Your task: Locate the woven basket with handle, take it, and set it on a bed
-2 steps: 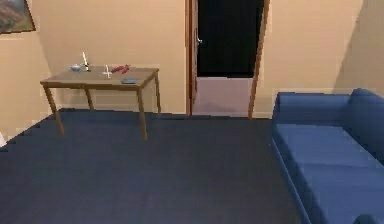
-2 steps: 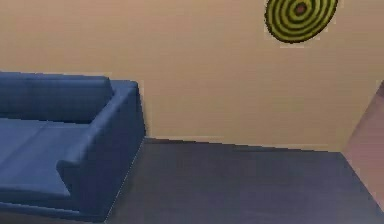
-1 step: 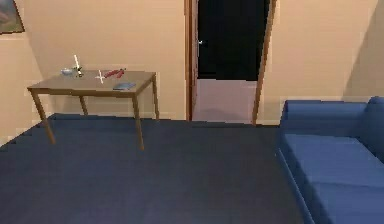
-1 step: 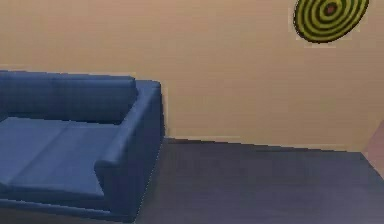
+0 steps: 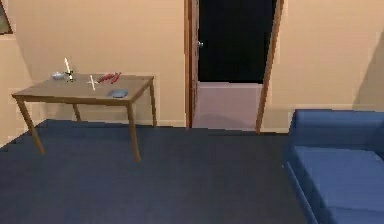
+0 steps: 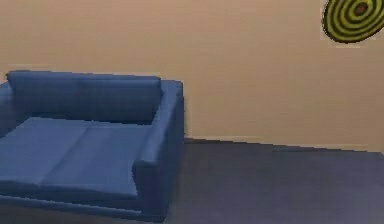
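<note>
Zero read on the jaws: can't tell if they're apart, together or on anything. Can't tell where the basket is either.

Step in hand, as I judge it: search.

- Worktop [image 5: 85,92], left of the doorway [image 5: 235,50], carries a candle [image 5: 67,68], a red item [image 5: 108,76], a small white item [image 5: 92,82] and a flat blue-grey item [image 5: 118,94]. None reads as woven or handled, so skip it.
- Blue sofa [image 5: 335,165] sits right of the doorway, low in the forward view. It's no bed.
- Doorway is dark beyond, with a pale floor strip at the threshold. It's the best lead.

To do it well: line up square on the doorway before driving, run the open floor [image 5: 170,175] in front of it, and give both door posts margin. Scan the room beyond for both basket and bed.
</note>
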